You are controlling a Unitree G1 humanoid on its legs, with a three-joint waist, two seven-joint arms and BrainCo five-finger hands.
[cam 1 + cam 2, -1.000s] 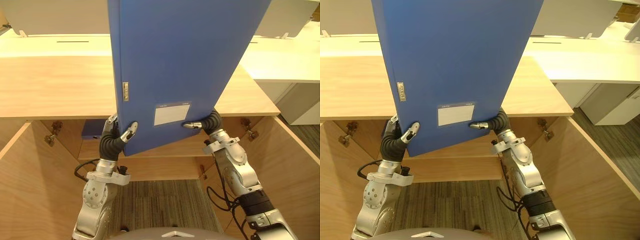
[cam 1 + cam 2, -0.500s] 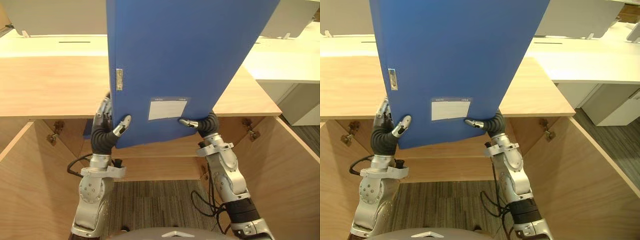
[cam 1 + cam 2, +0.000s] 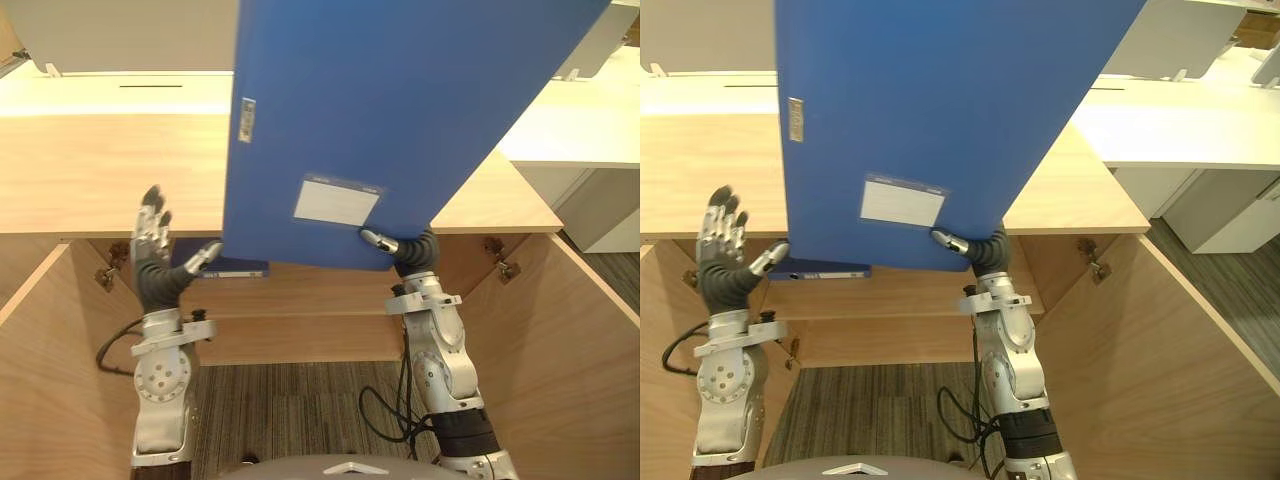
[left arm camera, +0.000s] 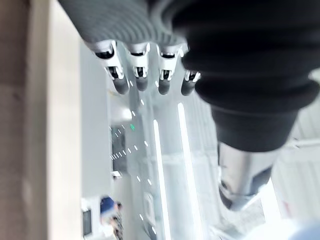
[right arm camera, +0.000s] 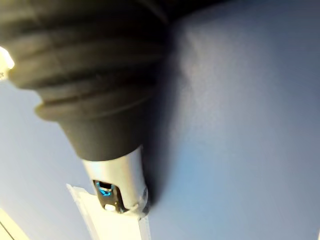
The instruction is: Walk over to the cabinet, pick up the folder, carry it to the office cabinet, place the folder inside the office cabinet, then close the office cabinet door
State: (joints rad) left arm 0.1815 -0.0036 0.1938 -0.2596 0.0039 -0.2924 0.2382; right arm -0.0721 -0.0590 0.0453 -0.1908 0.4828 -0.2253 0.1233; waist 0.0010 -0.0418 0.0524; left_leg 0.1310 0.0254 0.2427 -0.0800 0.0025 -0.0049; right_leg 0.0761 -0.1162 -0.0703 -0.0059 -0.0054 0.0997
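A big blue folder with a white label stands tilted above the wooden cabinet top. My right hand is shut on its lower edge, the thumb pressed on the blue cover in the right wrist view. My left hand is open to the left of the folder, fingers straight and pointing up. Its thumb reaches toward the folder's lower left corner; I cannot tell if it touches. The right hand's fingers are hidden behind the folder.
The cabinet's two doors stand open on either side of my arms. A shelf runs across inside, and another blue item lies under the top. White desks stand behind and to the right.
My left hand has let go of the folder, moved off to the left and straightened its fingers. The folder now leans over to the right, held by the right hand alone.
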